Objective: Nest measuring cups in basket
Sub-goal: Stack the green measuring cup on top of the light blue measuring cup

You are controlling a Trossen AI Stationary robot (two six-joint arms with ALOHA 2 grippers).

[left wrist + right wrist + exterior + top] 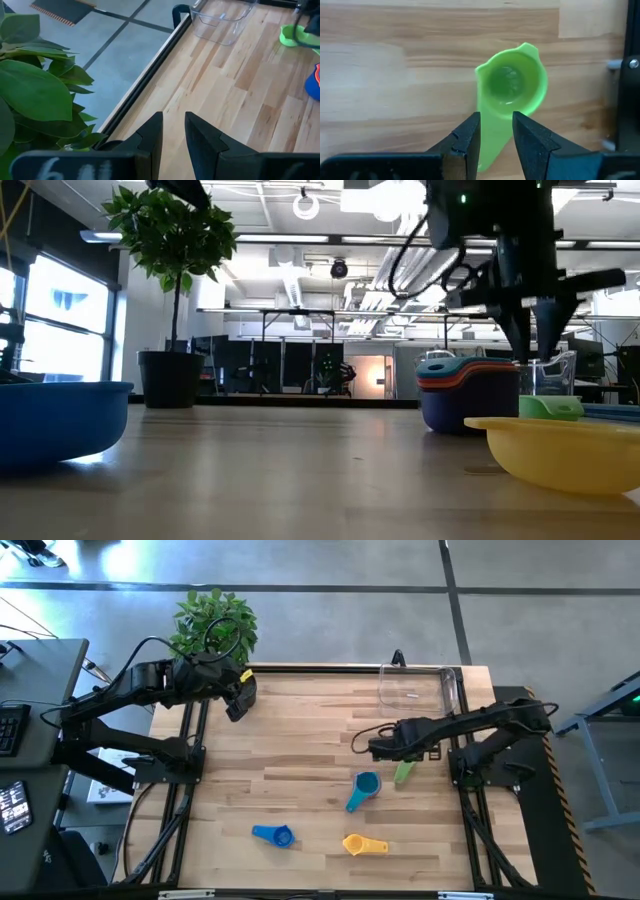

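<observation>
We judge the green cup [512, 82], centre frame, light, stiff and slick; our right gripper [496, 131], jaws parted, straddles its flat handle—grip there.

The basket [420, 687] is set at the desk's [300, 760] far right edge. A measuring cup [404, 772] is placed nearer than the basket, under the right tool [388, 749], with the tool's fingers [470, 135] positioned either side of its handle. A stack of nested cups [364, 788] is found just to its left and nearer. Two single cups [273, 834] [364, 845] are laid by the near edge, left of centre and centre. The left tool [238, 700] is held above the far left corner, beside a plant [214, 622] standing beyond the desk.
</observation>
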